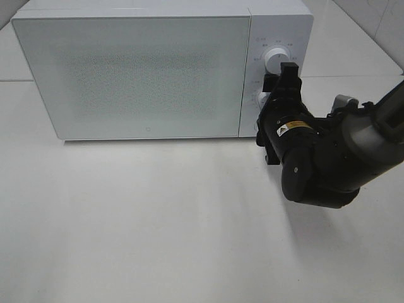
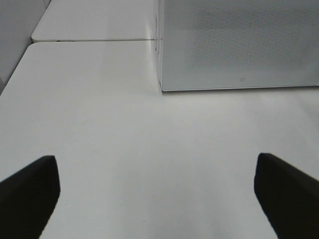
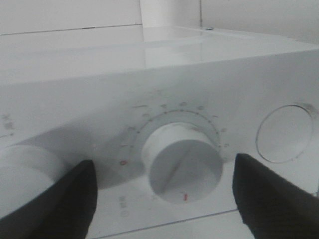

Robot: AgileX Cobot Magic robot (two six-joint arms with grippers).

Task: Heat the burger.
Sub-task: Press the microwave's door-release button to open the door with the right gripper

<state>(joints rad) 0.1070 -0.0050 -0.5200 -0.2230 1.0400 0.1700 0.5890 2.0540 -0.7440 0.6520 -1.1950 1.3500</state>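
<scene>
Here, right jaws flank the shut microwave's (image 1: 126,69) lower dial (image 3: 182,167).

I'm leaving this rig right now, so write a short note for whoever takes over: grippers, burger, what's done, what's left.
Left gripper: open, empty, above the table beside the microwave.
Right gripper: open, jaws either side of the lower knob, not gripping it.
Burger: not in sight; the door is shut.
Done: door closed.
Left: confirm the knob is set, then probably retract the right arm.
</scene>
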